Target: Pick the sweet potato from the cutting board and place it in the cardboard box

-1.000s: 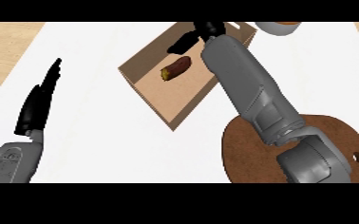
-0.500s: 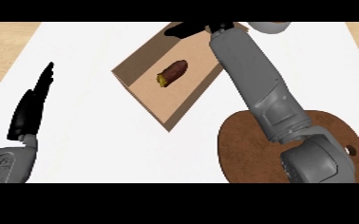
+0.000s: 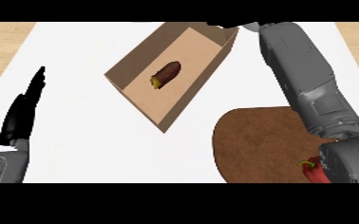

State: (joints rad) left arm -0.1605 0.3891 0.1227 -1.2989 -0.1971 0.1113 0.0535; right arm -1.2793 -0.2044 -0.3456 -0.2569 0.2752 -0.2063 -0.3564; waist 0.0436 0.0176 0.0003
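Open counter (image 3: 84,42) around box (image 3: 200,52), sweet potato (image 3: 166,74) seemingly mid-floor

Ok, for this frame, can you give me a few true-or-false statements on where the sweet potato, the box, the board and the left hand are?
1. The sweet potato lies inside the cardboard box. True.
2. The left hand is curled round the sweet potato. False: it rests open at the view's left edge, holding nothing.
3. A red pepper shows at the view's lower right. True.
4. The cardboard box stands on the cutting board. False: the box sits on the white counter, apart from the round brown board, which lies to its lower right.
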